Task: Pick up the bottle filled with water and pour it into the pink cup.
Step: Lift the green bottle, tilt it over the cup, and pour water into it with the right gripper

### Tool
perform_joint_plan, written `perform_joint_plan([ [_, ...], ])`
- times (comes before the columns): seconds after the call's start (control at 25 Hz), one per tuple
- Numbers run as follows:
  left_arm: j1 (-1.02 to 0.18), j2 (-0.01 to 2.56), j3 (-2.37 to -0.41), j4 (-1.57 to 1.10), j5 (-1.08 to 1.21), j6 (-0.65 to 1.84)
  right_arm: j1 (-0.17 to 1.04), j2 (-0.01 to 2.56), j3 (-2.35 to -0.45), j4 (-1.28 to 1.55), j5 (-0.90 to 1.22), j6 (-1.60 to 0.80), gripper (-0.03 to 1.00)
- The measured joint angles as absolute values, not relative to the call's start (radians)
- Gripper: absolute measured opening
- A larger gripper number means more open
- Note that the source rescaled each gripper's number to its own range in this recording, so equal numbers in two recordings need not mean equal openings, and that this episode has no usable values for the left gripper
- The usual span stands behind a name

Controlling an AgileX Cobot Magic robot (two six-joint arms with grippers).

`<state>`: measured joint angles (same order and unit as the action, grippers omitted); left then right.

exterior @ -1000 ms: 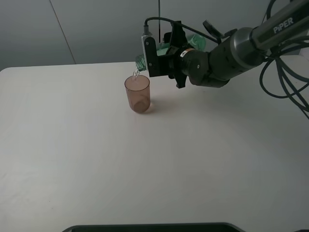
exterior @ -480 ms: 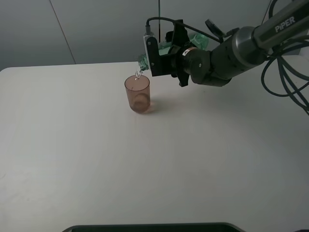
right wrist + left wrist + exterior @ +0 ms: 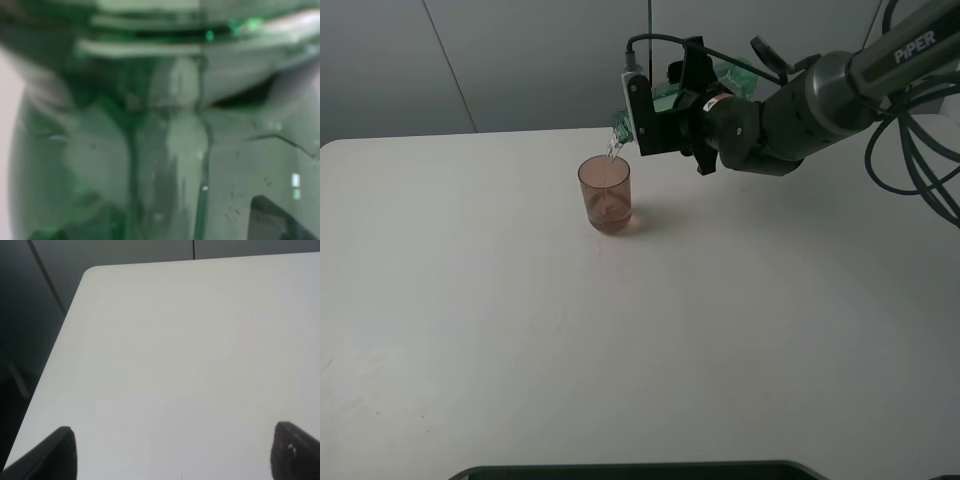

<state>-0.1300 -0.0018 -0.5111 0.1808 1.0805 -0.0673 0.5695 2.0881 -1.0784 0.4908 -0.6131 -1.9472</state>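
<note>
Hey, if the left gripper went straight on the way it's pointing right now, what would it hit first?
Probably the bare table. The left gripper, jaws apart and empty, faces only that white surface in its wrist view.

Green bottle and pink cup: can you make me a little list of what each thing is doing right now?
bottle: tipped sideways, mouth just above the cup
held by: right gripper, shut around the bottle
water: thin stream falling from the bottle's mouth into the cup
pink cup: upright on the white table, under the bottle's mouth
left gripper: open, holding nothing, over bare table
</note>
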Motion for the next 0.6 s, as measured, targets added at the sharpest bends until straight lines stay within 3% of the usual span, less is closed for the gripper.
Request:
perform_joint_plan([
  [0.6,-0.130,-0.002,-0.511,0.181,1.081,-0.067,0.559,2.088,-1.078,0.491,-0.617,-1.979,0.00],
])
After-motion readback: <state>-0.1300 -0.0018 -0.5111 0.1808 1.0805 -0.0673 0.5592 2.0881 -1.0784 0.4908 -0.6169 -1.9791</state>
